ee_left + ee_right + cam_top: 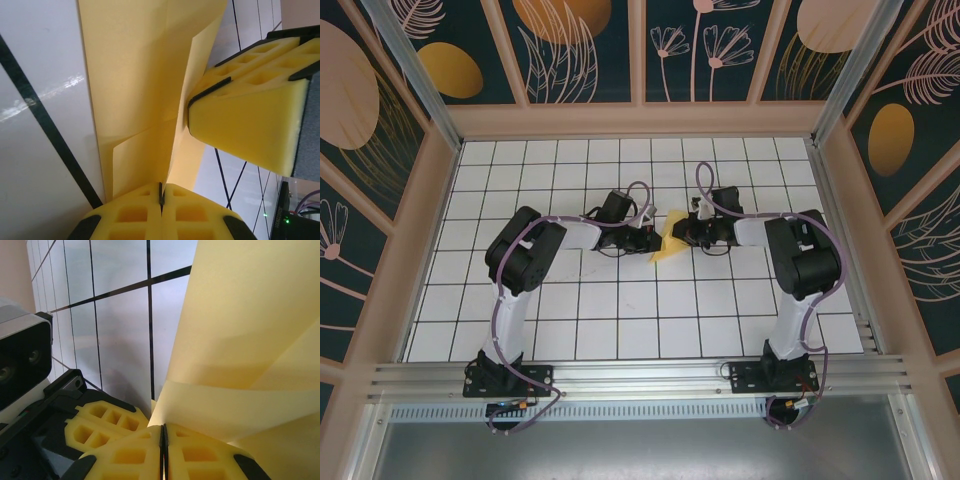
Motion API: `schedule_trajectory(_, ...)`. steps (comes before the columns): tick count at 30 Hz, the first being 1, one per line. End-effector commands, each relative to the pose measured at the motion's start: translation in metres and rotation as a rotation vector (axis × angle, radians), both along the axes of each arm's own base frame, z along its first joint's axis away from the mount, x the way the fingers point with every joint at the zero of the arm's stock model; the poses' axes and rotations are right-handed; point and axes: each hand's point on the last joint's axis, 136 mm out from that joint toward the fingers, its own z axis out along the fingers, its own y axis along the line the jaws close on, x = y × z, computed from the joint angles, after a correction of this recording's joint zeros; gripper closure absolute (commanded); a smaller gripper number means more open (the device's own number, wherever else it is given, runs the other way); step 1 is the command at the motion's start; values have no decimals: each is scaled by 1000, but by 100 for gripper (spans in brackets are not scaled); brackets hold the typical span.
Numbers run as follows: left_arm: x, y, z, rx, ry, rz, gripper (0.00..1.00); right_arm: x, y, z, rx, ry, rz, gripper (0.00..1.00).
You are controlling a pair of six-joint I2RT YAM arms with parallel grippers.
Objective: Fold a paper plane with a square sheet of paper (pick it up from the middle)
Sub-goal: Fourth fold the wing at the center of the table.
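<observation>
The square sheet of paper (669,243) is folded into a slim yellow wedge, like a paper plane, and hangs just above the tiled floor between both arms. My left gripper (654,243) is shut on its left side. In the left wrist view the folded layers (140,75) rise from the seam of my left gripper (161,194), with the right gripper's yellow foam fingers (245,107) pressed on the paper's right edge. In the right wrist view my right gripper (163,434) is slightly open beside a flap of the paper (250,340). The left gripper's fingers (102,422) lie close at the lower left.
White tiled floor (620,310) with black grid lines lies under the arms. Patterned walls (570,50) enclose it at the back and both sides, with an aluminium rail (640,375) along the near edge. The left wrist camera housing (20,360) sits close to my right gripper.
</observation>
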Motion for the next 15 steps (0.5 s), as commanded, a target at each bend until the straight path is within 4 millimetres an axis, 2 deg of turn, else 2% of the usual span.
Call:
schedule_trajectory(1, -4, 15, -38, 90, 40, 47, 98, 8, -1, 5, 9, -34, -13, 88)
schedule_trajectory(5, -2, 14, -32, 76, 21, 49, 94, 7, -10, 7, -3, -41, -46, 87)
schedule_trajectory(15, 2, 11, -19, 43, -13, 55, 86, -7, -20, -23, -66, 60, -55, 84)
